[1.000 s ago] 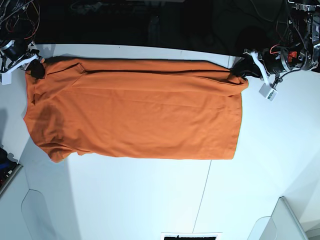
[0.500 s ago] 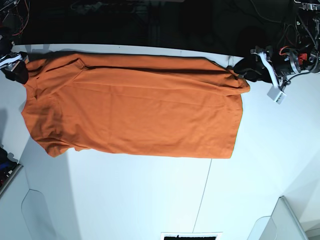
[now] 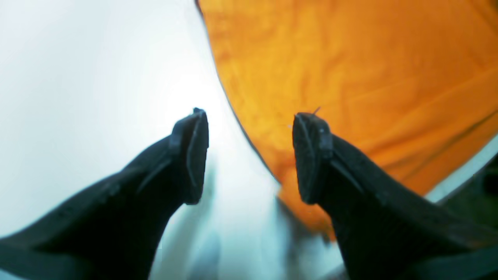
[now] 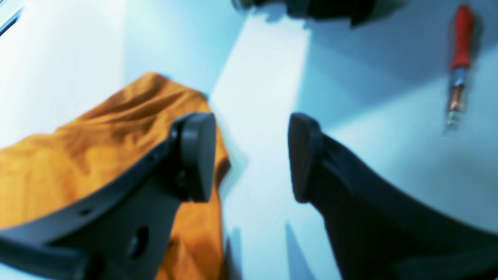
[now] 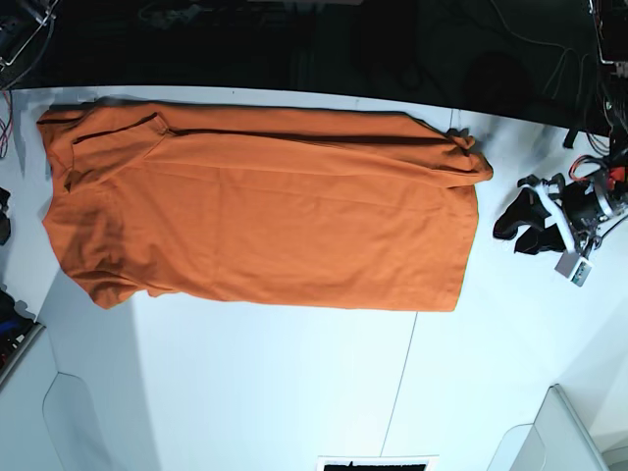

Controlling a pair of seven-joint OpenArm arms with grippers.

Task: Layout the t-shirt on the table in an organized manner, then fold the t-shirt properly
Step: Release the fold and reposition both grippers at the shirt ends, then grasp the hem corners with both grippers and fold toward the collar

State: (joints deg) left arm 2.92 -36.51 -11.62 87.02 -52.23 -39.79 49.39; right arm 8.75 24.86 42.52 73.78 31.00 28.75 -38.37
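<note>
Both tools have let go of the plain bright orange fabric t-shirt and drawn back, the left tool and right tool released and empty, so it lies partly folded on the smooth white tabletop, seemingly ready for more folding.

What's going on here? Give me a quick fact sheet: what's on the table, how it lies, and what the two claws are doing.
garment: orange t-shirt, partly folded, long side across the table
wrinkles: bunched at the top right corner and the far left end
left gripper: open, empty, over bare table just off the shirt's edge
right gripper: open, empty, beside the shirt's edge
other item: red-handled tool on the table, apart from the shirt
fold: begun, far long side folded in
</note>
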